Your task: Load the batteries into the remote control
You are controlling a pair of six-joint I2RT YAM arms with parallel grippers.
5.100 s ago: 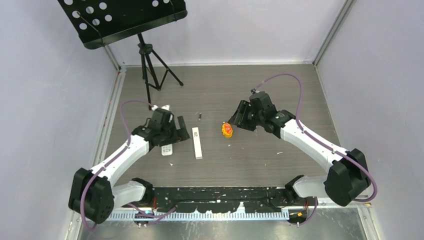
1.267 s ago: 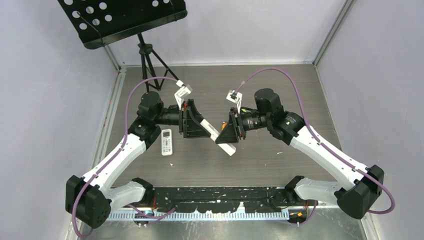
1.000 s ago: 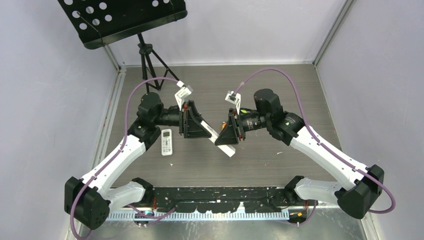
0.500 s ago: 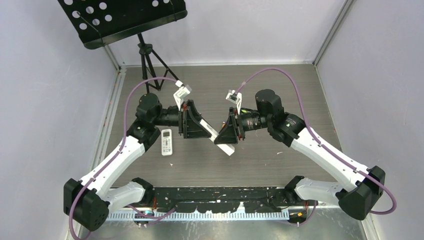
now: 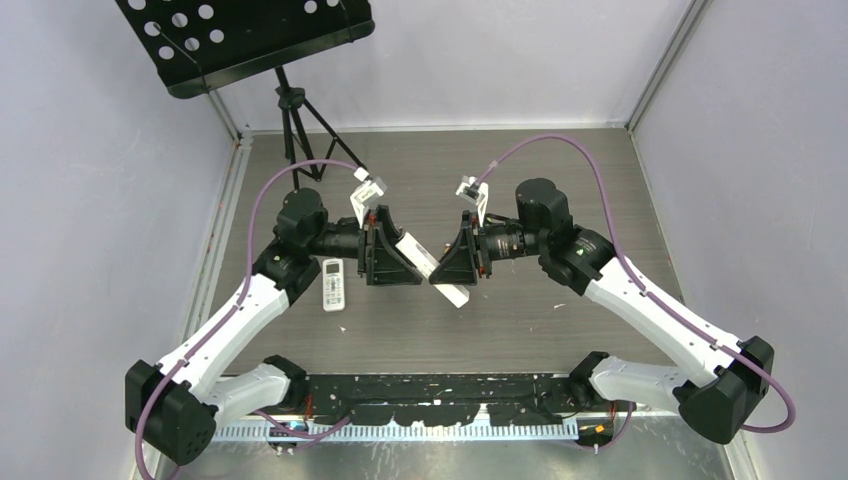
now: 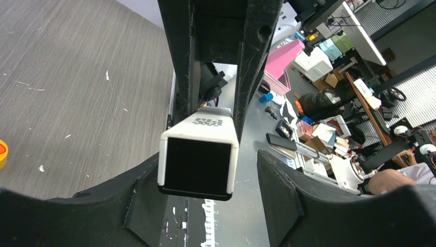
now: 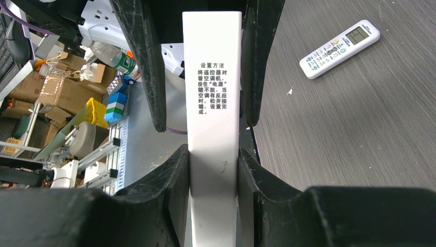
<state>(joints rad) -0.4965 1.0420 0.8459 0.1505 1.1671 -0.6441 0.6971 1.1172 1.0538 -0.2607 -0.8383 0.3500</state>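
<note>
A long white remote control [image 5: 420, 257] hangs in the air between the two arms, above the table. My right gripper [image 5: 462, 262] is shut on it: in the right wrist view both fingers press its sides, with the printed back [image 7: 213, 87] facing the camera. My left gripper [image 5: 385, 250] faces it from the other side and is open. In the left wrist view the remote's dark end [image 6: 198, 159] sits between the spread fingers [image 6: 280, 200], with a clear gap on the right. The batteries do not show in any view.
A second, smaller white remote [image 5: 333, 284] with buttons lies face up on the table by the left arm, also in the right wrist view [image 7: 339, 49]. An orange toy [image 6: 2, 154] shows at the left wrist view's edge. A black music stand [image 5: 250, 40] is at the back left.
The left jaws have closed partway but do not clamp the remote's end. The right gripper keeps its hold. Both wrists have shifted a lot.
</note>
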